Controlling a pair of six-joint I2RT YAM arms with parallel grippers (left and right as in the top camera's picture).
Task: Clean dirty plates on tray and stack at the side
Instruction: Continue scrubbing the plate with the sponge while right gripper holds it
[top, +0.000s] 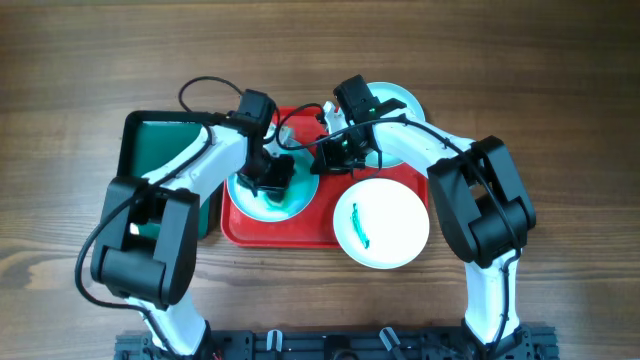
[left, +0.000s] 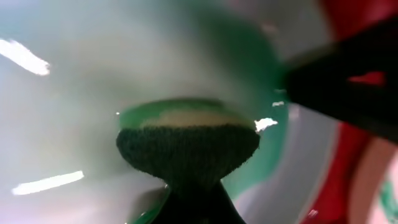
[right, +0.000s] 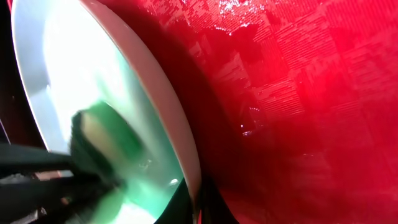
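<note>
- The red tray sits mid-table. The tray plate, pale aqua, lies inside the tray's left half.
- The left gripper is over the middle of that plate, closed on a sponge. The sponge's lighter side is pressed against the plate; the left wrist view is blurred, so the fingers themselves are hard to make out.
- The right gripper is at the plate's rim, toward the tray's centre. Its wrist view shows the fingers pinched on either side of the rim.
- A smeared plate with a green streak overlaps the tray's right corner nearest the robot.
- A far plate lies on the tray's far right corner.
- A green tray sits beside the red tray's left edge.
- This looks like the scrubbing step. To do it well, hold the sponge flat and work small circles across the green film. The right grip should stay firm and low so the plate neither slides nor tips.
</note>
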